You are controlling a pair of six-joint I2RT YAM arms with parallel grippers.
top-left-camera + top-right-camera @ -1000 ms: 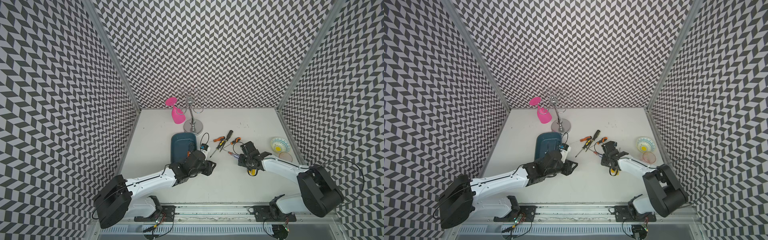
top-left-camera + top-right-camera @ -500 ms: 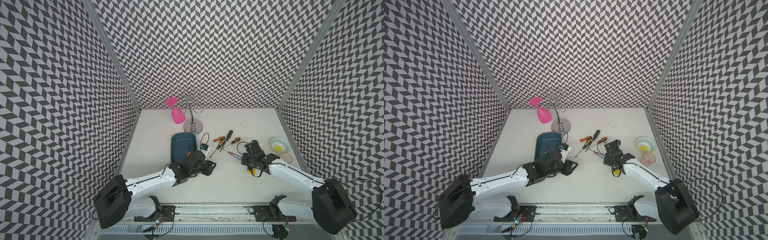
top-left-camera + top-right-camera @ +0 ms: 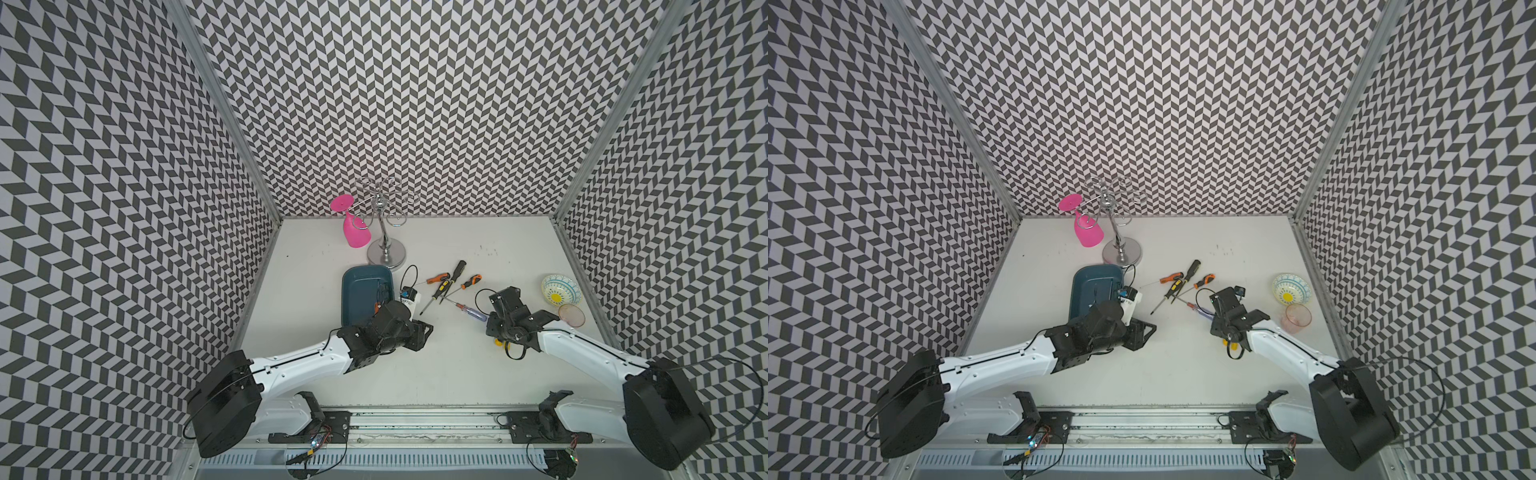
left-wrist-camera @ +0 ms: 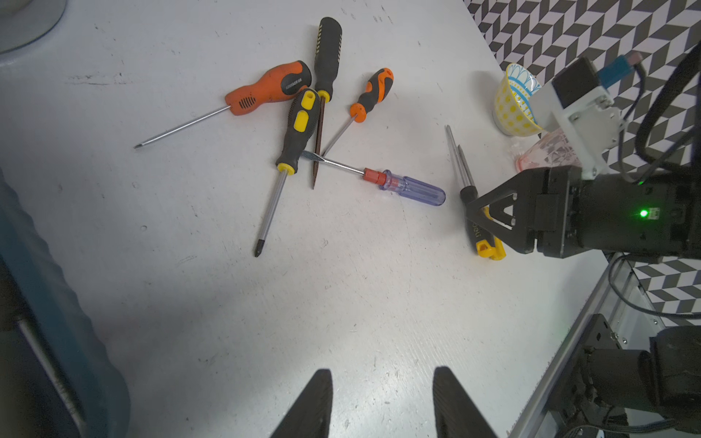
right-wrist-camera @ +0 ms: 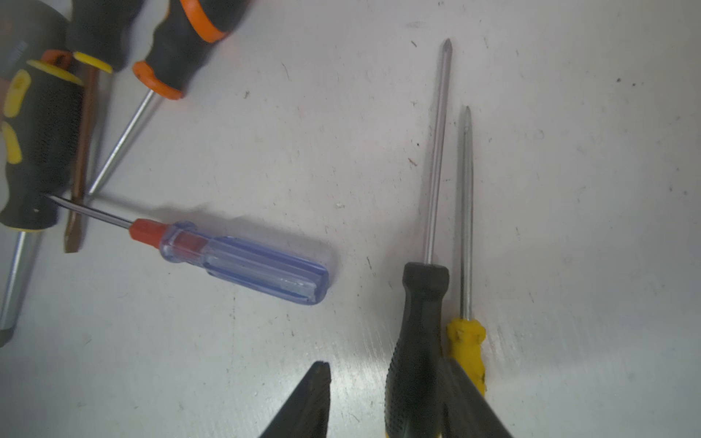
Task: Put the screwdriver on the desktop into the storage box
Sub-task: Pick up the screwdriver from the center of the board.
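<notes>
Three chevron-patterned walls (image 3: 415, 104) box in our scuffed white tabletop (image 3: 457, 374). We see the left hand (image 4: 381, 373) spread and empty, the right hand (image 5: 383, 366) spread over a black-handled screwdriver (image 5: 415, 341).

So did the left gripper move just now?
No. The left gripper still sits open by the near corner of the storage box, in the same spot as before.

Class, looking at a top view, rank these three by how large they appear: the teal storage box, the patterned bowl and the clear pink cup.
1. storage box, clearly largest
2. patterned bowl
3. clear pink cup, somewhat smaller than the bowl beside it
</notes>
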